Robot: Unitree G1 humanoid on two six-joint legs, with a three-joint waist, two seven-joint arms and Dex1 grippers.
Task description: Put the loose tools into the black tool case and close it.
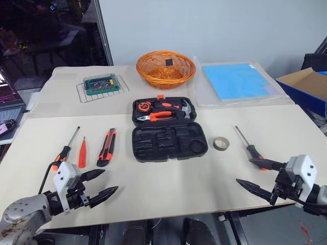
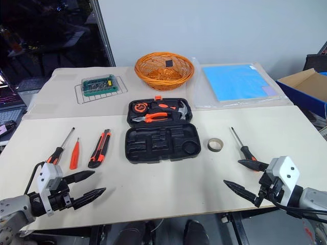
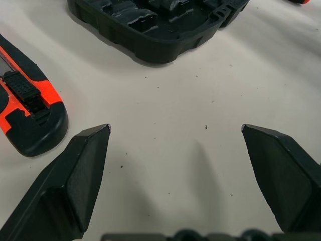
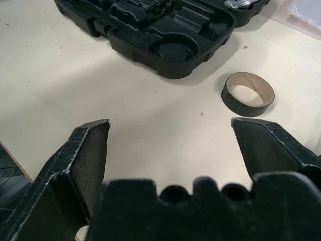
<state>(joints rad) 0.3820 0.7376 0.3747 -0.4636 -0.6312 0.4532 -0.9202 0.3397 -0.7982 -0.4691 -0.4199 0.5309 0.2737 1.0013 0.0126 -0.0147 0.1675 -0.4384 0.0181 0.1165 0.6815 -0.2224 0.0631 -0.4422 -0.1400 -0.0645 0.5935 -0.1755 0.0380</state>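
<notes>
I see my left gripper (image 1: 97, 184) low in the left of the frame, fingers wide apart and holding nothing, and the utility knife (image 1: 106, 147) lies just above it, pointing up the frame, left of the open black tool case (image 1: 168, 129).

The desk (image 1: 168, 189) is pale cream. The open tool case (image 1: 168, 143) is black with a small orange latch. Two long screwdrivers (image 1: 65, 149) (image 1: 251, 149) have black-and-orange handles; the small screwdriver (image 1: 82, 153) is all orange. The utility knife (image 1: 106, 148) is orange and black, the tape ring (image 1: 221, 144) greyish, the basket (image 1: 165, 69) orange, the box of bits (image 1: 102, 84) green
</notes>
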